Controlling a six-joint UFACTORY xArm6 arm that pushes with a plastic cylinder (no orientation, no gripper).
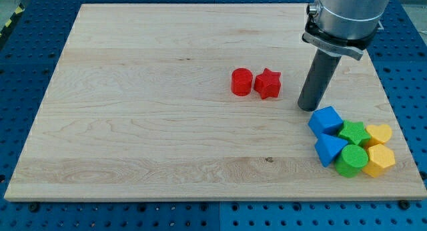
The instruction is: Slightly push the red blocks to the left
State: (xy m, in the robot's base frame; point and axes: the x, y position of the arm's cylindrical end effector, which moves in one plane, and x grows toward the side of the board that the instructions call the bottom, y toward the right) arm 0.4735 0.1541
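A red cylinder [241,81] and a red star [268,83] stand side by side, touching or nearly so, right of the board's middle. My tip [308,107] rests on the board to the right of the red star, a short gap away and slightly lower in the view. The dark rod rises from it to the grey arm at the view's top right.
A cluster lies at the board's [147,124] lower right: a blue cube [325,119], a blue triangular block [328,150], a green star [353,132], a green cylinder [351,160], and two yellow blocks [378,133] [378,160]. The blue cube sits just below and right of my tip.
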